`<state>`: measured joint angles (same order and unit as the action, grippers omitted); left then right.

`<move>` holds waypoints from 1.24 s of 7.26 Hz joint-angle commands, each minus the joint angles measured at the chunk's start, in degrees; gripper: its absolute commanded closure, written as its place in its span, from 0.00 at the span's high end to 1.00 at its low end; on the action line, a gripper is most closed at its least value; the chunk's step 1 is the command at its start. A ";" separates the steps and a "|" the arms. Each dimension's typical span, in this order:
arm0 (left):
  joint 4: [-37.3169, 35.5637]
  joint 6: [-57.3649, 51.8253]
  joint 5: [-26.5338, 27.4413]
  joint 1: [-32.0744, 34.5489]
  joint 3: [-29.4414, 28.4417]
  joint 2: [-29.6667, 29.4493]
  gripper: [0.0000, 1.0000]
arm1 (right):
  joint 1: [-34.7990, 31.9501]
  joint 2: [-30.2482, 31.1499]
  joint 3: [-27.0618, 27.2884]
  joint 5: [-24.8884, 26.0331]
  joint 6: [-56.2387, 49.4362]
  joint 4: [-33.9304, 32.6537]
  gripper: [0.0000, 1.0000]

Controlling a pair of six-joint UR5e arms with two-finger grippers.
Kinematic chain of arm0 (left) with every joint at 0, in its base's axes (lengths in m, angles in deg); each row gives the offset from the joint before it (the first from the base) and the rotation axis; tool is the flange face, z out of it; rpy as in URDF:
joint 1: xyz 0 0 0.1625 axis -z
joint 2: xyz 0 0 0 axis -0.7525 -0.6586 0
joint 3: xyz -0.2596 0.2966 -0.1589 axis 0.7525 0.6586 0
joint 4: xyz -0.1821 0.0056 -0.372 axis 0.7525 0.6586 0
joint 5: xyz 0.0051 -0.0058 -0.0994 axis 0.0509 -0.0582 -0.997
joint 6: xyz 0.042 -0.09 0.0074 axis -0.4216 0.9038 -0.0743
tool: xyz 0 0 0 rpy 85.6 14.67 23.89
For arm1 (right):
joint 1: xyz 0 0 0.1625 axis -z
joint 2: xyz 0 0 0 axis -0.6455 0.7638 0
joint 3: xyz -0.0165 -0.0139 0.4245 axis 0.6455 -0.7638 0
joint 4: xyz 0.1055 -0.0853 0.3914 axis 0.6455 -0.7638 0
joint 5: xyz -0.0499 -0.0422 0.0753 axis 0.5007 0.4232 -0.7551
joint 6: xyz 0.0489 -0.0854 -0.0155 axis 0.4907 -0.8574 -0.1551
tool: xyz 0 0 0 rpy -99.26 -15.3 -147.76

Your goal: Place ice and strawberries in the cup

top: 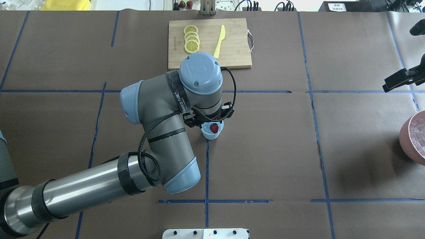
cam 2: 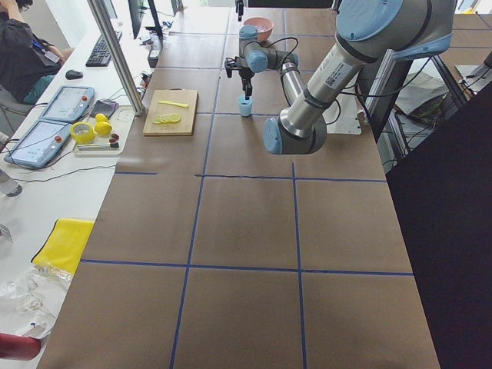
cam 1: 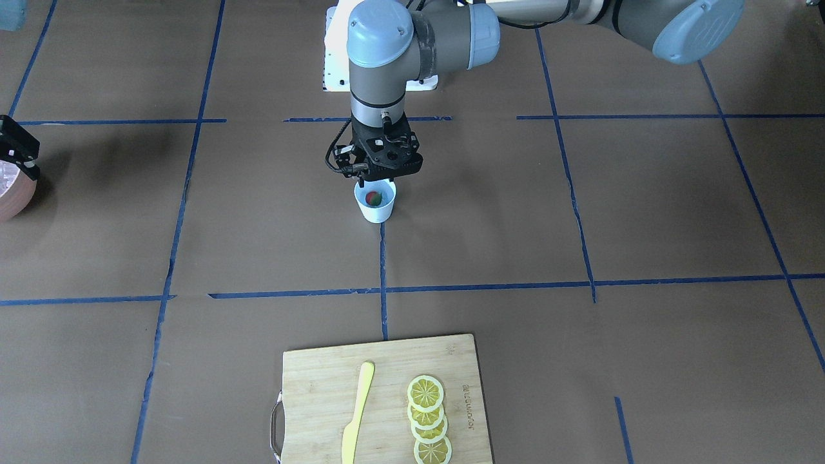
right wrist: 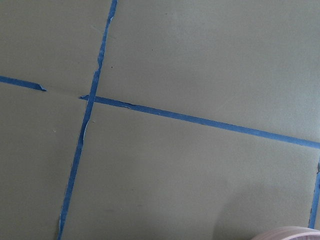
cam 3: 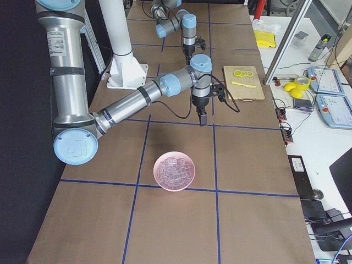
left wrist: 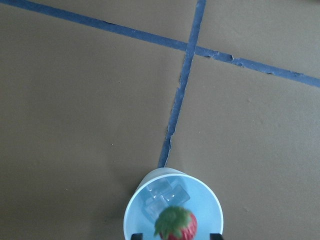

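The white cup (cam 1: pixel 376 211) with a pale blue inside stands near the table's middle, also in the overhead view (top: pixel 206 134) and the left wrist view (left wrist: pixel 131 212). Clear ice cubes (left wrist: pixel 161 194) lie in it. The red strawberry (left wrist: pixel 176 226) with its green top rests on the ice, also in the overhead view (top: pixel 214 127). My left gripper (left wrist: pixel 175 236) hangs just over the cup's mouth (cam 1: pixel 381 180). Its fingertips stand apart, wider than the strawberry, so it is open. My right gripper (top: pixel 396 81) hovers by the pink bowl; I cannot tell if it is open or shut.
A pink bowl (top: pixel 405 139) full of ice cubes (cam 3: pixel 174 169) sits at the table's right end. A wooden cutting board (cam 1: pixel 322 386) with lemon slices (cam 1: pixel 427 417) and a yellow knife (cam 1: pixel 358 415) lies at the far edge from the robot.
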<state>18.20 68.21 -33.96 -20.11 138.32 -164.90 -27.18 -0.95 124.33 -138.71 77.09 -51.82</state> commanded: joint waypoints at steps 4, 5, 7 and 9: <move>-8.47 -16.51 -3.51 8.53 11.26 8.35 1.00 | -9.38 2.18 -6.30 -7.74 -13.91 0.00 1.00; -10.24 -22.13 -7.27 12.39 15.47 12.48 1.00 | -13.26 2.62 -9.38 -9.18 -19.98 0.00 1.00; -13.06 -36.19 -11.60 20.48 19.90 19.08 1.00 | -21.09 2.80 -18.07 -13.39 -32.99 0.00 1.00; -13.07 -50.85 -16.60 28.56 19.82 25.05 1.00 | -23.75 2.62 -21.79 -13.58 -34.98 0.00 1.00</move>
<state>5.38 26.91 -47.40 3.22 157.85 -143.76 -48.87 1.76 105.35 -151.79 43.93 -51.82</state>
